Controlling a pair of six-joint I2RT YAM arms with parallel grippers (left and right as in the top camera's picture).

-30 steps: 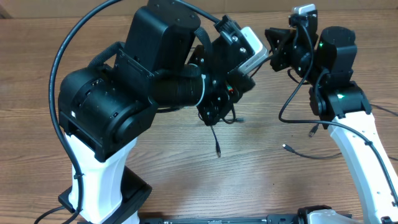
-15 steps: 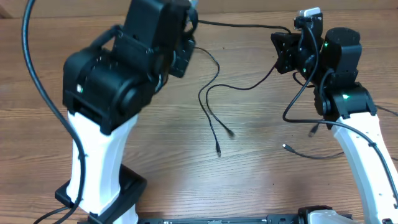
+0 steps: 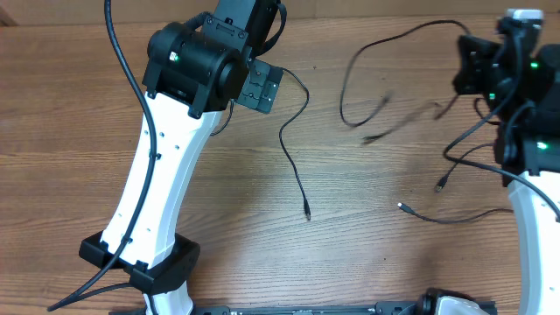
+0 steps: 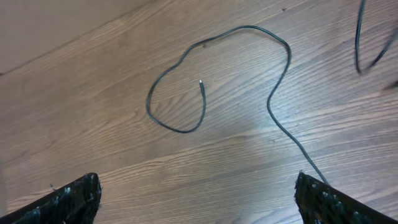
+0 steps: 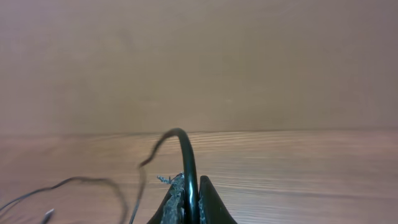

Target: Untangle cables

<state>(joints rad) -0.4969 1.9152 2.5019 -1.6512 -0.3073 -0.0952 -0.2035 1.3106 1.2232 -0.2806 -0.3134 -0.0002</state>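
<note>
Table (image 3: 350, 271): we see brown wood-grain boards, running left to right.
Wall (image 5: 199, 62): we see a plain tan surface beyond the table's far edge.

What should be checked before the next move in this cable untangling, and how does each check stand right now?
1. Left end effector open and empty: ok.
2. Right end effector shut on the held cable: ok.
3. Held cable at rest: not ok, blurred in the overhead view.
4. Held cable apart from the loose cable by the left arm: ok.
5. Held cable free of the other cables by the right arm: cannot tell.
</note>
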